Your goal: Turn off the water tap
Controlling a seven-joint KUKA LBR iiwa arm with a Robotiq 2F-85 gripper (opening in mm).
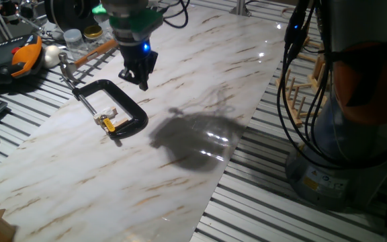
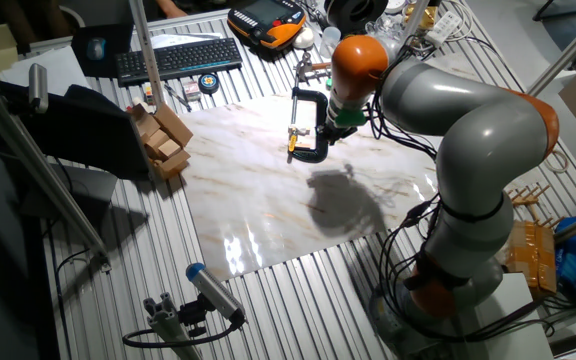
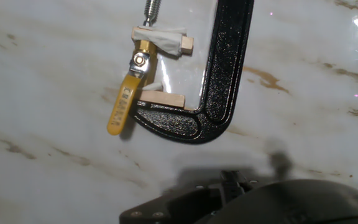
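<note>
Here the water tap, a small brass ball valve with a yellow lever handle, sits pinched in the jaw of a black C-clamp lying flat on the marble-patterned tabletop. Small wooden blocks and white padding sit between valve and clamp, apparently so the brass is gripped firmly and stays put when the lever is pushed. The end effector hovers above the tabletop just beside the clamp, apart from the valve; its fingers are pressed together. The lever carries embossed lettering, too blurred to read. Likely the next move is to come down against the lever.
</note>
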